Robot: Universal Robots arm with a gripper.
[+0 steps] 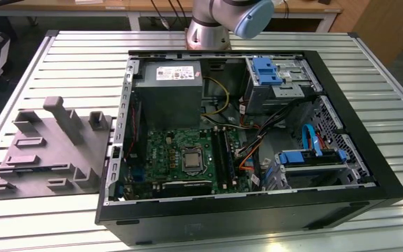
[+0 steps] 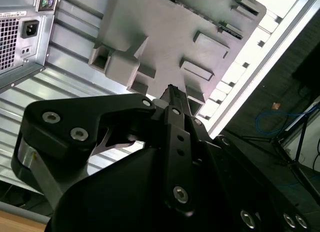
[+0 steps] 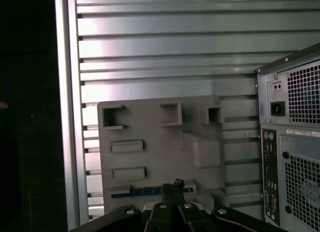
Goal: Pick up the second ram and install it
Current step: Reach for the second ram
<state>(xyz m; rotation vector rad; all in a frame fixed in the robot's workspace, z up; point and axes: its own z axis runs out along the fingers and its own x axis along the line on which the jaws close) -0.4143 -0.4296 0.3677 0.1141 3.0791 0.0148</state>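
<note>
Second ram (image 3: 140, 192) stands upright in a slot along one edge of the grey holder tray (image 3: 150, 122), its dark-blue strip passing right behind the fingertips of the gripper (image 3: 173, 184) in the first wrist view. The jaws are clenched together with nothing between them, which also shows in the second wrist view (image 2: 172, 90). The wrist points down over the tray (image 2: 165, 32) and hangs clear of it. Past the tray runs the slatted metal table (image 3: 165, 42), then the open computer case (image 3: 295, 142). In the exterior view the stick (image 1: 37, 168) sits on the tray (image 1: 54, 152) at the exterior view's left of the case (image 1: 243, 215), and the arm's base (image 1: 212, 26) rises behind the case.
</note>
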